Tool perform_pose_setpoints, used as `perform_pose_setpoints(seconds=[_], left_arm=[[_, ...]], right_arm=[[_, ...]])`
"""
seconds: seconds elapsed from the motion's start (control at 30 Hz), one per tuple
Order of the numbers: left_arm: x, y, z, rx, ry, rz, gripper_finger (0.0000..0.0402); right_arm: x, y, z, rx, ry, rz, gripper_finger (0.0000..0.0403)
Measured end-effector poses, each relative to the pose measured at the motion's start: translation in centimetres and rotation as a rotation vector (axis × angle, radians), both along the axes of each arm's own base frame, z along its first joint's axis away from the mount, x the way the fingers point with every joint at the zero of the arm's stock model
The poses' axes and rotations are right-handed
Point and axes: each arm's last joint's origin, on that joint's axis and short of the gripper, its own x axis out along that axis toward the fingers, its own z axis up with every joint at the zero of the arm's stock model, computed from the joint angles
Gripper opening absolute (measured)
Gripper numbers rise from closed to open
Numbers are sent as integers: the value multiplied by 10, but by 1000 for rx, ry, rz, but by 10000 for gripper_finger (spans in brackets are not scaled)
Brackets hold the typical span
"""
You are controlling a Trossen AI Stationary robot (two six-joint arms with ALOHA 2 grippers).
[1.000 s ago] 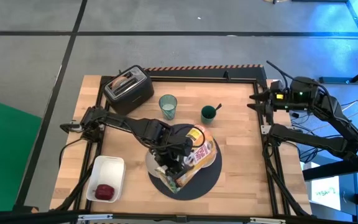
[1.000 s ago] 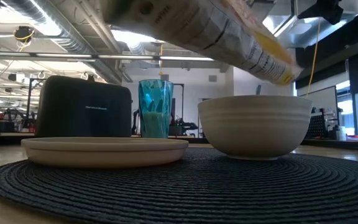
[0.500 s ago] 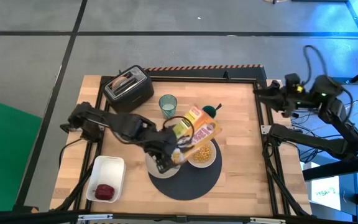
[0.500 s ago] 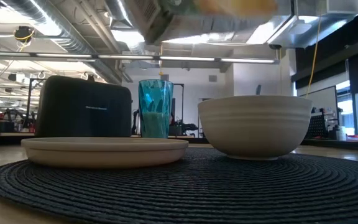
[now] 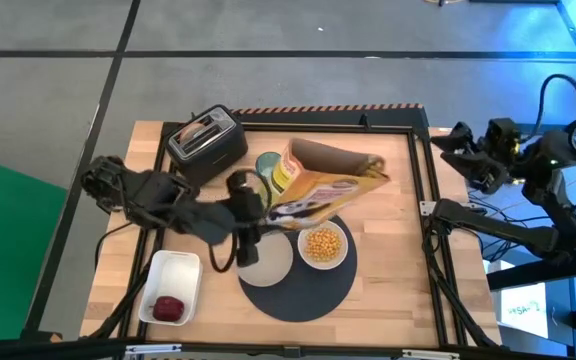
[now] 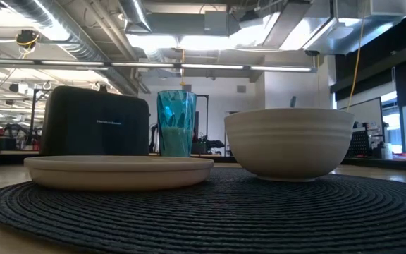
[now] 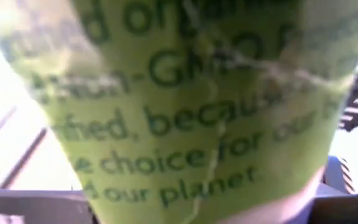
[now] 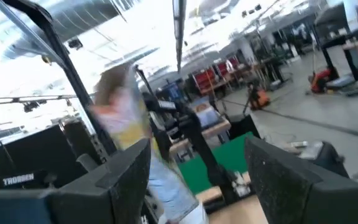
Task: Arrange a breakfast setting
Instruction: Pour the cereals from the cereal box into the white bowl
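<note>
My left gripper is shut on a yellow-green cereal bag, held high over the table's middle; the bag fills the left wrist view. Below, the round dark-grey mat carries the pale beige plate and the white bowl, which holds yellow cereal. The bluish glass stands beyond, partly hidden by the bag. The small red fruit lies in the white tray. A brown piece sits in the toaster's slot. The teal spoon is hidden but for its tip, which shows above the bowl's rim in the low view. My right gripper is open, past the table's right edge. My left gripper holds the bag by its closed lower end, coming from the table's left. The bag is lifted clear, slanting up with its open mouth toward the far right. The bag itself hides the fingers in the wrist view.
The black toaster stands at the far left corner and the white tray at the near left. A dark frame runs around the table. In the low view the plate and bowl stand on the mat, the glass on the table behind it.
My left gripper has risen and drawn back toward the table's far side, turning the bag from tipped over the bowl to mouth-up; the bag has left the low view upward. The bowl now shows cereal. My right arm has pulled back toward the right edge.
</note>
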Motion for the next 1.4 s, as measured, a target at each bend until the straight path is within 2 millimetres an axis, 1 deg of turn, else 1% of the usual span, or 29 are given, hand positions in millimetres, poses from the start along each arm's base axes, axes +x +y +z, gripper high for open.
perform_pose_setpoints(seconds=[0.1, 0.2, 0.33, 0.47, 0.57, 0.7, 0.83, 0.93, 1.03, 1.13, 1.23, 1.33, 1.4], left_arm=[[6, 10, 13, 85, -83, -59, 179], [12, 23, 23, 165, -137, -85, 179], [21, 47, 30, 223, -187, -108, 179], [32, 88, 38, 203, -256, -91, 179], [38, 122, 39, 171, -288, -88, 179], [52, 162, 31, 125, -309, -119, 179], [66, 192, 15, 56, -281, -160, 179], [75, 207, 6, 30, -279, -167, 178], [85, 215, -2, 22, -277, -189, 178], [87, 218, -5, 36, -269, -208, 178], [86, 220, -5, 85, -261, -224, 178], [85, 227, -4, 100, -275, -238, 178], [81, 237, -3, 104, -281, -271, 178]], right_arm=[[8, -4, 10, -30, -75, 25, 248], [17, -7, 21, -70, -152, 93, 248], [24, -11, 28, -128, -213, 103, 248], [32, -14, 27, -217, -202, 87, 248], [43, -20, 25, -304, -180, 55, 248], [63, -34, 22, -376, -144, -67, 249], [89, -51, 24, -430, -102, -155, 263], [102, -64, 29, -424, -62, -187, 282], [106, -74, 34, -399, -1, -209, 296], [102, -81, 39, -367, 64, -262, 294], [96, -86, 43, -375, 81, -334, 285], [91, -89, 48, -386, 80, -356, 279], [88, -89, 54, -406, 65, -334, 279]])
